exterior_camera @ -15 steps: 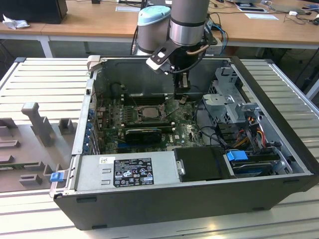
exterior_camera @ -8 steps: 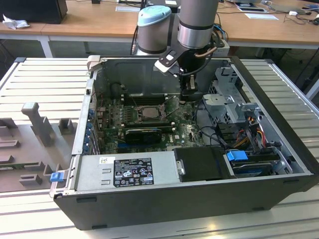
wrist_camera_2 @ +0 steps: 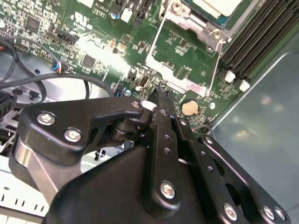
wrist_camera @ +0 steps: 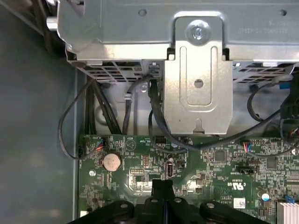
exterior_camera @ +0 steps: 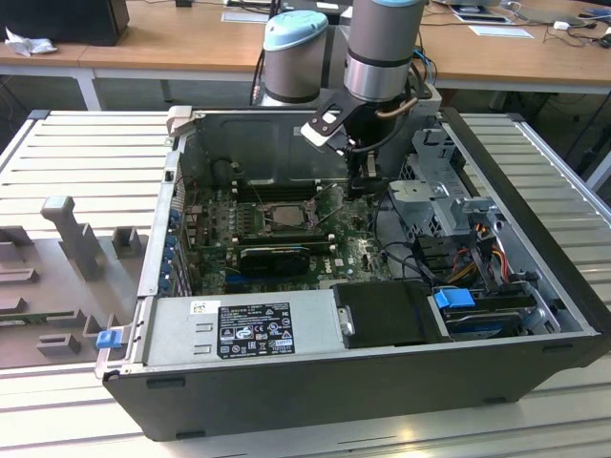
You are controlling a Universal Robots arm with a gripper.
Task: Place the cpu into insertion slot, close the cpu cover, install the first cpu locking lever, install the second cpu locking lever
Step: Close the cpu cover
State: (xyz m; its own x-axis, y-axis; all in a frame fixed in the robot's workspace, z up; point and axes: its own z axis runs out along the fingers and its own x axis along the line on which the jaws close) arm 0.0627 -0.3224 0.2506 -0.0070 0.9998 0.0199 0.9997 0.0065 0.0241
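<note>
cpu looks seated in the insertion slot already; cpu cover is flipped open beside it, so i reckon closing it plus both levers is what's left; toward the exterior view's right my arm reaches straight down; fingers pinched together on nothing, tips near the board.

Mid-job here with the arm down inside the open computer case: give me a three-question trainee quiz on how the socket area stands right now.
1. True or false: the thin silvery-grey metal cpu cover lies shut over the square grey-rimmed insertion slot.
2. The black gripper has its tip nearest which? A the cover's free edge; B the blue drive latch; C the labelled power supply.
3. Fill in: the pale silvery-beige square cpu sits in the ____.
Key: 1 false, it is swung open, green board showing through its cut-out; 2 A; 3 insertion slot.
</note>
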